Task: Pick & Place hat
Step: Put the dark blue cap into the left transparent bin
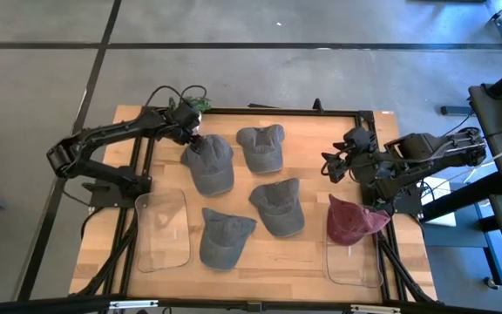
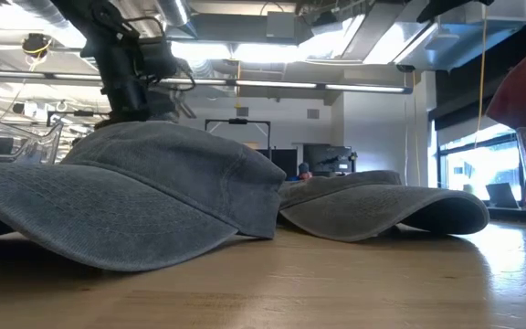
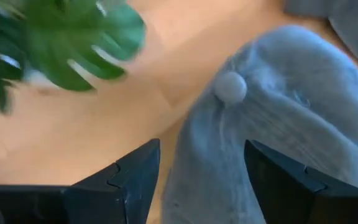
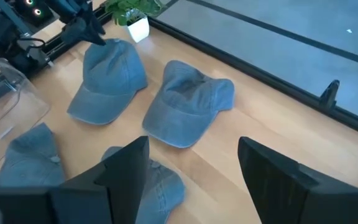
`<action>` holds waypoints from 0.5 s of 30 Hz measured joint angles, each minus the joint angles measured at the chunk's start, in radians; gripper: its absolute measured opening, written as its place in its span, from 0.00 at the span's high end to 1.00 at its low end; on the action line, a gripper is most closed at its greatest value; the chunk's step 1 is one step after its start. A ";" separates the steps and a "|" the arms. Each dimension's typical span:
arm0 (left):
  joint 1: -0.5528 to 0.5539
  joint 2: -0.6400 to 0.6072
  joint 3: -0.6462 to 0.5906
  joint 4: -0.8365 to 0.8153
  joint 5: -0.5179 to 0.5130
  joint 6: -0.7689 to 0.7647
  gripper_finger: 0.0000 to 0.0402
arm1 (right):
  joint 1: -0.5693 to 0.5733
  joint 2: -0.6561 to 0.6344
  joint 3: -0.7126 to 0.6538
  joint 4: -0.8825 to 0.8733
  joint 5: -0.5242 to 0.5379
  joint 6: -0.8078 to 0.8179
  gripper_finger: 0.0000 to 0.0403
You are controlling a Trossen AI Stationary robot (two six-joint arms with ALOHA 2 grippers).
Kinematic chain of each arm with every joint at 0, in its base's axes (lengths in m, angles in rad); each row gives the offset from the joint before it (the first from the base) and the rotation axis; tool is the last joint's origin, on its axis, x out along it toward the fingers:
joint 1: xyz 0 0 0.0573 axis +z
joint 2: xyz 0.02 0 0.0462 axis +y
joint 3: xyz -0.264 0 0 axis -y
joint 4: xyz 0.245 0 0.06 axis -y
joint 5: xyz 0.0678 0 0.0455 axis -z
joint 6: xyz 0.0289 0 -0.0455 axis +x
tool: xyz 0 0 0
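The left gripper is right over the top of a gray hat at the back left of the wooden counter, its fingers apart on both sides of the cloth, so it looks ready to grab. Next it should close and lift, maybe toward the clear tray. The right gripper waits with fingers apart near a red hat.
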 joint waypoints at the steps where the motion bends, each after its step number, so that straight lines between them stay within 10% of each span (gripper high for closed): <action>1: 0.005 0.009 0.000 0.006 0.016 -0.006 0.43 | 0.000 0.000 0.000 0.000 0.000 -0.001 0.39; 15: 0.106 0.145 0.000 0.023 0.293 -0.012 0.52 | 0.000 0.000 0.000 -0.001 -0.028 -0.021 0.39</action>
